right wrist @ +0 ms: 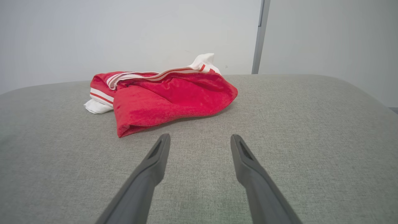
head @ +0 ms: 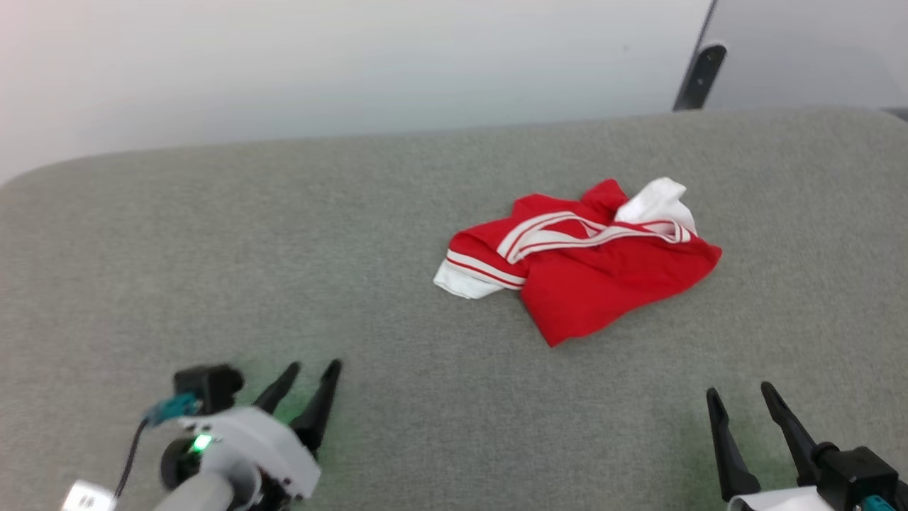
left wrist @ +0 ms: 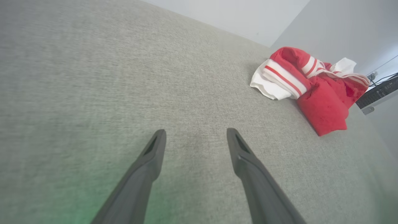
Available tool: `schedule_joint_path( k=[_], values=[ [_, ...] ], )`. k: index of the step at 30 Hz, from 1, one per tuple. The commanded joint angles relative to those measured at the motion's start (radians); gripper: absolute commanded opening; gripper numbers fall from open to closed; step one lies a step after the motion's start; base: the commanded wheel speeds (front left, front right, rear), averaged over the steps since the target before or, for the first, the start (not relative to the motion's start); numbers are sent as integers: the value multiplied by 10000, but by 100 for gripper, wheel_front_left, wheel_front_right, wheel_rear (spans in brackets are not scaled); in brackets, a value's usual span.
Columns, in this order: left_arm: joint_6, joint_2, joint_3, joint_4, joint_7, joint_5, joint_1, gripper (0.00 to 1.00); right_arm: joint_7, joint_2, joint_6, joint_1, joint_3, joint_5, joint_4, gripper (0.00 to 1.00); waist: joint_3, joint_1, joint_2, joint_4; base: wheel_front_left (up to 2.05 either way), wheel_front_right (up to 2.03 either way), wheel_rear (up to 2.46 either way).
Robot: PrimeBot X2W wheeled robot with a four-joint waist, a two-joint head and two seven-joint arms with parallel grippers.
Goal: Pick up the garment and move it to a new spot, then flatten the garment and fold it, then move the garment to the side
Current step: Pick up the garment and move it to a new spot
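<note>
Red garment [head: 582, 262] bunched ahead of left gripper [head: 314, 365] and right gripper [head: 739, 390], both spread and empty. Advise pinching a raised fold.

The garment [head: 603, 277] is bunched up ahead of the right end effector [head: 739, 390], mostly folded under itself, so I can't tell front from back. That end effector's housing gets chopped by the bottom edge. Past the garment from the left end effector [left wrist: 196, 131], some dark slab [left wrist: 377, 91] runs off-frame, too small to tell.
</note>
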Motion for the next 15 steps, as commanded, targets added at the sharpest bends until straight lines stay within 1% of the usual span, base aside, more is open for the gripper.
schedule_joint_path(
  k=[1, 4, 8, 12, 15],
  values=[
    [153, 1, 558, -281, -4, 403, 425, 100, 53, -49, -14, 197, -95, 4, -92, 100, -430, 0, 0, 408, 0, 0, 0],
    [482, -60, 1924, -1012, -4, 1538, 1648, 100, 204, -44, -14, 388, -218, -5, -256, 100, -632, 0, 0, 513, 0, 0, 0],
    [902, -454, 3394, -2233, -3, 3161, 3137, 100, 355, -36, -14, 597, -425, 139, -472, 100, -879, 0, 0, 651, 0, 0, 0],
    [983, -1002, 4410, -3051, -4, 4303, 4315, 100, 485, -90, -14, 670, -695, 280, -702, 100, -1175, 0, 0, 768, 0, 0, 0],
    [947, -1301, 4926, -3546, -4, 5173, 4897, 100, 579, -108, -14, 782, -860, 341, -872, 100, -1379, 0, 0, 804, 0, 0, 0]
  ],
)
